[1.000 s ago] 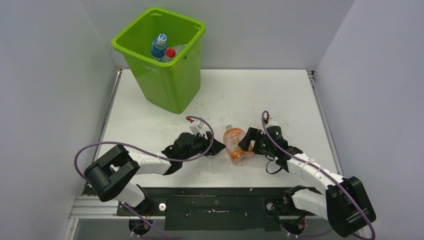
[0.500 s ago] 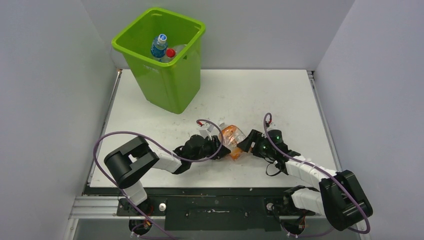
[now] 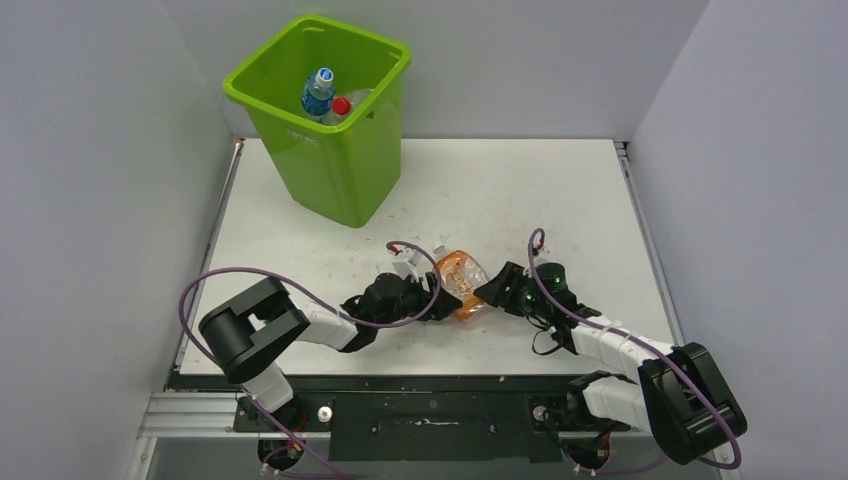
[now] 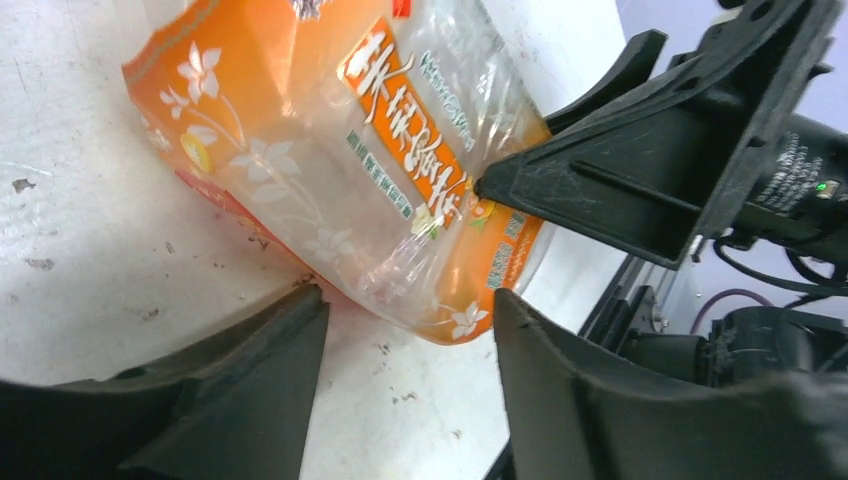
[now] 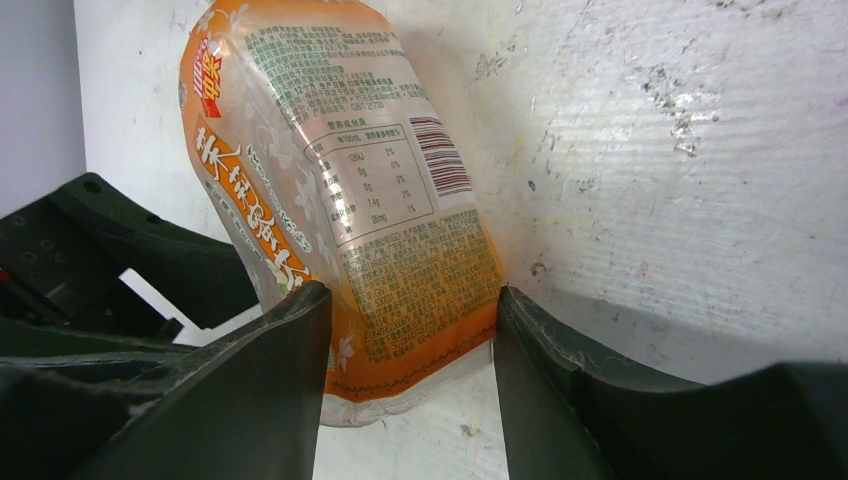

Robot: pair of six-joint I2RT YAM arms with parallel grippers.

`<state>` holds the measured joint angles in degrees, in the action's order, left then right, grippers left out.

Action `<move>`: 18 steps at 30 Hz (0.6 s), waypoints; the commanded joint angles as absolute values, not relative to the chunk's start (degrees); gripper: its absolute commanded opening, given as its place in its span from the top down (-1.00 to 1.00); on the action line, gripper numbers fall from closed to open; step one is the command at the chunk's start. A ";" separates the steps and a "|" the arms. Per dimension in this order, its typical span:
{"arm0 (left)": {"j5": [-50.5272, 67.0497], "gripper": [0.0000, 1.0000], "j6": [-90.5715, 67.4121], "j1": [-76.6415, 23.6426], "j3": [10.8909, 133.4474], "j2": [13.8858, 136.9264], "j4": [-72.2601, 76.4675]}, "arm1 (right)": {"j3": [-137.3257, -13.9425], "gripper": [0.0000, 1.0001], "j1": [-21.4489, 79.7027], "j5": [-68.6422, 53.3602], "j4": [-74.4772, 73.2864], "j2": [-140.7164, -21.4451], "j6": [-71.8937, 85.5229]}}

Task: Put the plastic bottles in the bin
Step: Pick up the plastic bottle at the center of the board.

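**Crumpled orange bottle [image 5: 340, 200] lies on the desk [image 3: 560, 200] between both hands, pinched by the right hand [image 5: 408, 295].**

The bottle is thin clear plastic, dented and flattened. It is wrapped in a glossy orange film with white flower prints, Chinese lettering, a nutrition panel and a barcode. Its lower end sits between the right hand's matte black, wedge-shaped fingers, which press against both of its sides. The left hand [image 4: 405, 295] faces it from the opposite side with its fingers spread. The bottle's edge dips just into that gap, and neither finger appears to touch it. The desk beneath is white, scuffed and speckled. Well beyond the left hand stands the bin [image 3: 300, 140], made of smooth lime-green plastic with a square rim that tapers downward. Inside it are a blue-labelled bottle [image 3: 318, 95] and a red-capped bottle [image 3: 341, 105].
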<state>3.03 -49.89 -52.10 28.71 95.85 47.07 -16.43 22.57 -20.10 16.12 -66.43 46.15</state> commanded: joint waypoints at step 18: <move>-12.02 -0.92 -49.13 -46.51 30.38 57.14 26.66 | -13.36 0.89 23.29 -27.22 13.55 -32.10 38.29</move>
